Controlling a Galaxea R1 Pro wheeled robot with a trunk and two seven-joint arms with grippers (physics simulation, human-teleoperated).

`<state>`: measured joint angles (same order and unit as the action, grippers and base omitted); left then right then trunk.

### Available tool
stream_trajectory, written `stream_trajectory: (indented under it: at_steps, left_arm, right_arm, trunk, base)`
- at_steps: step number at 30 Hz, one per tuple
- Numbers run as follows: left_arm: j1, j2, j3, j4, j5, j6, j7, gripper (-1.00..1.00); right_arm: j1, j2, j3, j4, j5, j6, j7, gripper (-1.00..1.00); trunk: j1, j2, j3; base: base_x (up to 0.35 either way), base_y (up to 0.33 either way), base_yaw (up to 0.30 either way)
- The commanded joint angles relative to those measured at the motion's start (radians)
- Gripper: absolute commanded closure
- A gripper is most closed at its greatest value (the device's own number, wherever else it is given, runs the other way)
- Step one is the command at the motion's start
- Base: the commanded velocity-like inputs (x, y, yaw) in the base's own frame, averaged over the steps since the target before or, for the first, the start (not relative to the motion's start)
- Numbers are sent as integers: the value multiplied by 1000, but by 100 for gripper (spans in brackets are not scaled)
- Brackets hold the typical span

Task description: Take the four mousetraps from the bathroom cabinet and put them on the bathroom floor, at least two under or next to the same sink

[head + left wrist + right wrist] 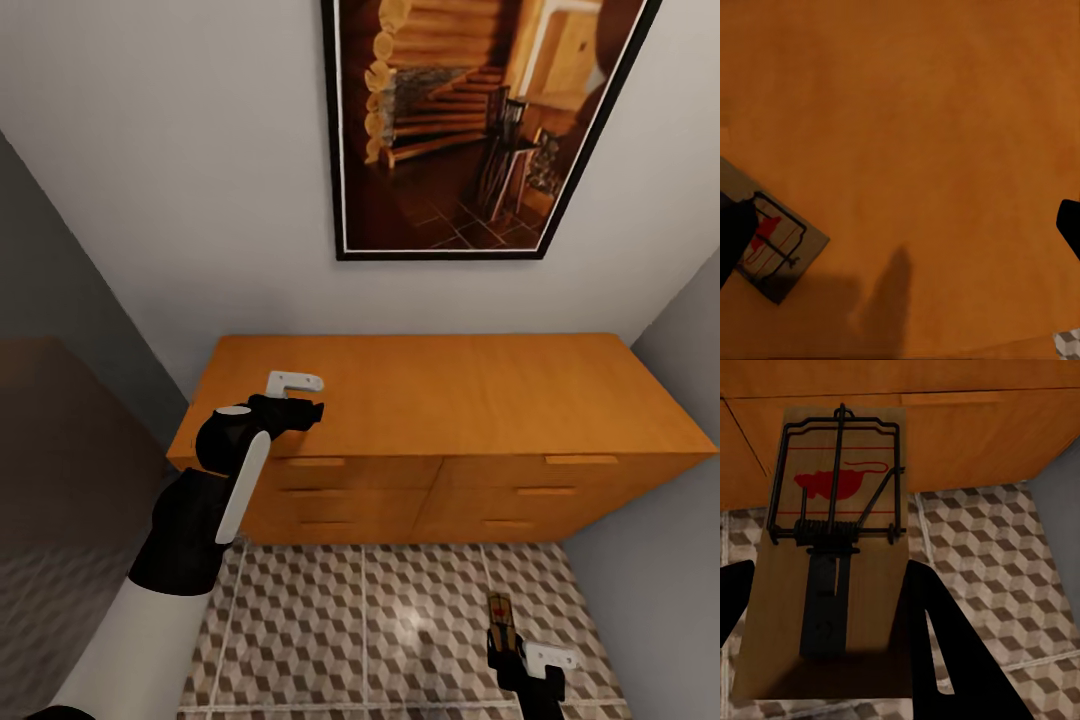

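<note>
Two small flat brown wooden mousetraps with dark wire and a red mark: one (pixel 832 547) between the right black claw's (pixel 825 645) fingers, one (pixel 772 244) lying on the cabinet's top beside a left claw fingertip (pixel 733 236). One low wide orange-brown wooden cabinet (pixel 440 400), with six drawer fronts in two columns of three. One dark-framed picture of a log-cabin staircase (pixel 470 120). Two claws, counting the left (pixel 295 400).
</note>
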<state>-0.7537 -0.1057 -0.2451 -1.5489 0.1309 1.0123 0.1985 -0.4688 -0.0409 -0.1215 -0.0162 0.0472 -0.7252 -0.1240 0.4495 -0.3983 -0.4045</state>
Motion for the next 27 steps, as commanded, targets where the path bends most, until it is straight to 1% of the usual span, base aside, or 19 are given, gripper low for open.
stream_trajectory:
  at_steps: [1,21,27]
  left_arm:
    - [-1,0,-1,0,10,3,10,-100]
    - [-1,0,-3,0,10,3,10,-100]
    - [-1,0,-5,0,10,3,10,-100]
  right_arm:
    - [-1,0,-6,1,3,-3,-2,100]
    - [-1,1,-6,1,3,-3,-2,100]
    - [-1,1,-6,1,3,-3,-2,100]
  trunk:
    - [1,-2,-2]
    - [1,-2,-10]
    - [1,-2,-11]
  base:
    - [7,5,188]
    - [1,0,266]
    - [0,0,90]
